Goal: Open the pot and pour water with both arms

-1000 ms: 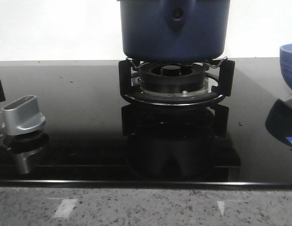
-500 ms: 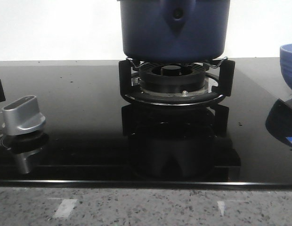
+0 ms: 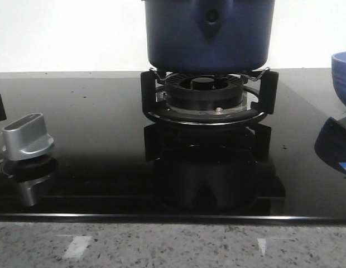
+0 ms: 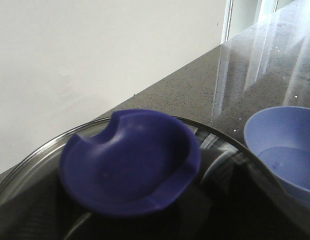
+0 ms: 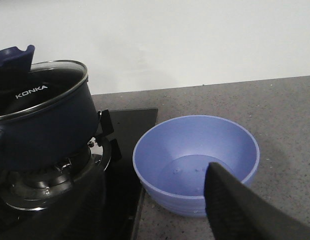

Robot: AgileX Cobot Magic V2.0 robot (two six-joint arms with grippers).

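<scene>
The dark navy pot [image 3: 209,33] stands on the burner grate [image 3: 209,97], its triangular handle mount facing me. In the right wrist view the pot [image 5: 42,125] still wears its glass lid [image 5: 45,85] with a blue knob [image 5: 15,56]. In the left wrist view that knob [image 4: 130,160] fills the frame just above my left gripper [image 4: 140,222], whose dark fingers lie low on either side of it; their grip is hidden in shadow. My right gripper [image 5: 155,220] hangs open beside the pot, one finger [image 5: 240,210] in front of the blue bowl [image 5: 195,160].
The blue bowl [image 3: 343,78] sits right of the black glass hob [image 3: 95,145], on the grey speckled counter [image 5: 285,115]. A silver control knob [image 3: 28,137] stands at the hob's front left. A white wall runs behind.
In the front view the pot has shifted a few pixels to the right on the grate. Nothing else has moved.
</scene>
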